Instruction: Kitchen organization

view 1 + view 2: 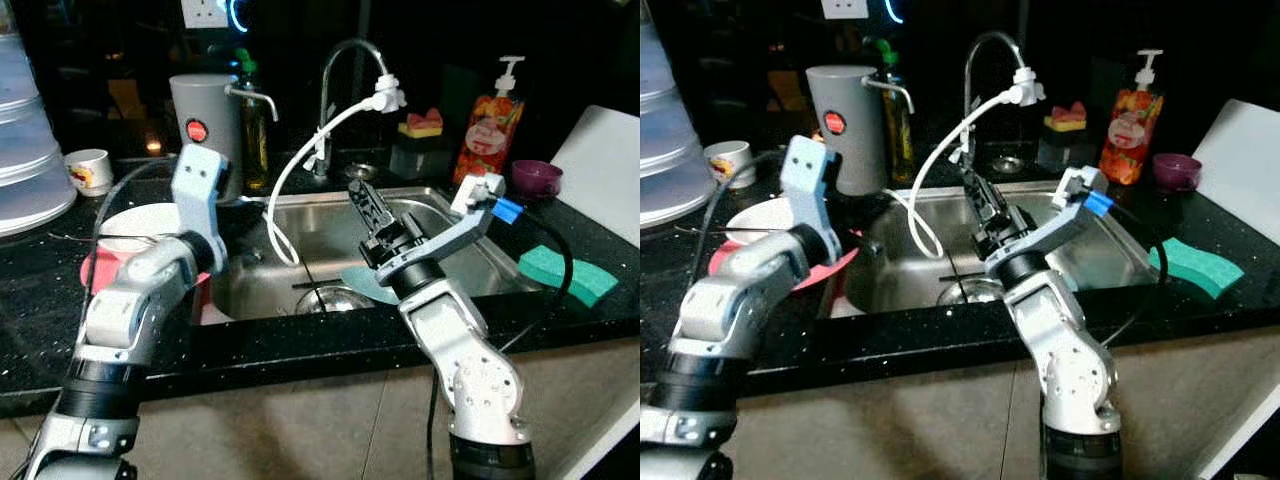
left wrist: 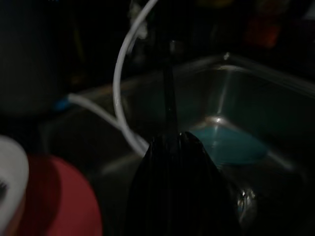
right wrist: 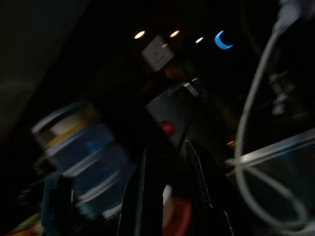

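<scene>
We judge the tidying barely begun: a teal plate (image 1: 362, 285) lies in the sink (image 1: 330, 215) at frame centre. Our right gripper (image 1: 362, 200) hovers above it, fingers apart, empty; our left gripper (image 2: 170, 105) holds a dark chopstick, near the red plate (image 1: 100, 268).

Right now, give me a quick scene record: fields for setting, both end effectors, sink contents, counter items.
setting: steel sink set in a dark counter, faucet with white hose
left end effector: near the sink's left edge, fingers shut on a dark chopstick
right end effector: raised over the sink, fingers apart, holding nothing
sink contents: teal plate
counter left: white plate on red plate, grey dispenser, cup
counter right: green sponge, soap bottle, purple bowl
</scene>
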Controlling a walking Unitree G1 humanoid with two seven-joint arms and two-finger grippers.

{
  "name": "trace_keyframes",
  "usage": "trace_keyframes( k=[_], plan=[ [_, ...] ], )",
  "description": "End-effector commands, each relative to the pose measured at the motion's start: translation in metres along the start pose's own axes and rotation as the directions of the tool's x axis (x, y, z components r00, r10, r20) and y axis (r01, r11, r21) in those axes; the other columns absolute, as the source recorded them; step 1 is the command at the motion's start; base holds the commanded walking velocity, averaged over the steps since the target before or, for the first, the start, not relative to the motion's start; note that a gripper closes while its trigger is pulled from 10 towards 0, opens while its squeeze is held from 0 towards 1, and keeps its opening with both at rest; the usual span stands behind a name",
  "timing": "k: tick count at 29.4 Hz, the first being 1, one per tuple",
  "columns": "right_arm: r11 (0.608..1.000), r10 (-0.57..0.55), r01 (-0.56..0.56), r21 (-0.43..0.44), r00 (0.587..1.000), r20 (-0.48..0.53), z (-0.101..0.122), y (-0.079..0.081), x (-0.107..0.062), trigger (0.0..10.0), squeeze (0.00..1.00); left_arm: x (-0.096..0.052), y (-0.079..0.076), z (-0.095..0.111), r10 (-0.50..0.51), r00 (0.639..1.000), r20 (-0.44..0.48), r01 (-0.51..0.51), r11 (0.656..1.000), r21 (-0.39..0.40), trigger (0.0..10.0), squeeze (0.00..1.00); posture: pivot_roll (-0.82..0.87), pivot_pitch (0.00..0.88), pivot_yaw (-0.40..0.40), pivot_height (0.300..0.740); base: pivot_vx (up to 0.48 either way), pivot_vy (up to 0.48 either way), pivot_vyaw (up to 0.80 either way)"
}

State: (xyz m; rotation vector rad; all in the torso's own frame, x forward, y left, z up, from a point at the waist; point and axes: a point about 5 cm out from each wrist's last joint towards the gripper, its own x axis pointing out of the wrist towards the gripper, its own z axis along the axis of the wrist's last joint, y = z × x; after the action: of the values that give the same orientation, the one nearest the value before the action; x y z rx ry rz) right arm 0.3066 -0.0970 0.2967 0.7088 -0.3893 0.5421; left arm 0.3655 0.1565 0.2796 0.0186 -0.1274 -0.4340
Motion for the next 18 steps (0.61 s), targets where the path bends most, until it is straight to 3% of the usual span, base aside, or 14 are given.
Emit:
trace_keyframes(
  k=[1, 5, 10, 11, 15, 18],
  plan=[
    [0.999, -0.002, 0.002, -0.040, 1.000, 0.013, 0.001, 0.003, 0.003, 10.0, 0.00, 0.006, -0.001, -0.004, 0.022, 1.000, -0.018, -0.022, 1.000, 0.004, 10.0, 1.00, 0.03, 0.059, -0.003, 0.740, 0.000, 0.000, 0.00],
    [0.998, 0.008, -0.006, -0.065, 1.000, 0.026, 0.003, 0.006, 0.004, 10.0, 0.00, 0.016, -0.002, -0.011, 0.034, 0.999, -0.027, -0.036, 0.998, -0.048, 10.0, 1.00, 0.02, 0.056, 0.002, 0.740, 0.000, 0.000, 0.00],
    [0.997, 0.007, -0.004, -0.078, 0.999, 0.040, 0.003, 0.006, 0.003, 10.0, 0.00, 0.019, -0.008, 0.025, -0.018, 0.978, 0.209, 0.042, 0.993, -0.113, 10.0, 0.98, 0.02, 0.053, 0.007, 0.740, 0.000, 0.000, 0.00],
    [0.997, 0.006, -0.003, -0.079, 0.999, 0.044, 0.003, 0.006, 0.003, 10.0, 0.00, 0.018, -0.007, 0.028, -0.018, 0.972, 0.233, 0.043, 0.994, -0.104, 10.0, 0.00, 0.02, 0.053, 0.007, 0.740, 0.000, 0.000, 0.00],
    [0.997, 0.004, 0.000, -0.082, 0.999, 0.047, 0.002, 0.005, 0.002, 10.0, 0.00, 0.013, 0.002, 0.037, 0.018, 0.962, 0.272, 0.003, 0.997, -0.076, 10.0, 0.00, 0.02, 0.051, 0.008, 0.740, 0.000, 0.000, 0.00],
    [0.996, 0.009, -0.004, -0.087, 0.999, 0.048, 0.002, 0.005, 0.002, 10.0, 0.00, 0.010, 0.018, 0.034, 0.126, 0.971, 0.201, -0.142, 0.988, 0.066, 10.0, 0.00, 0.02, 0.049, 0.008, 0.740, 0.000, 0.000, 0.00]
  ],
)
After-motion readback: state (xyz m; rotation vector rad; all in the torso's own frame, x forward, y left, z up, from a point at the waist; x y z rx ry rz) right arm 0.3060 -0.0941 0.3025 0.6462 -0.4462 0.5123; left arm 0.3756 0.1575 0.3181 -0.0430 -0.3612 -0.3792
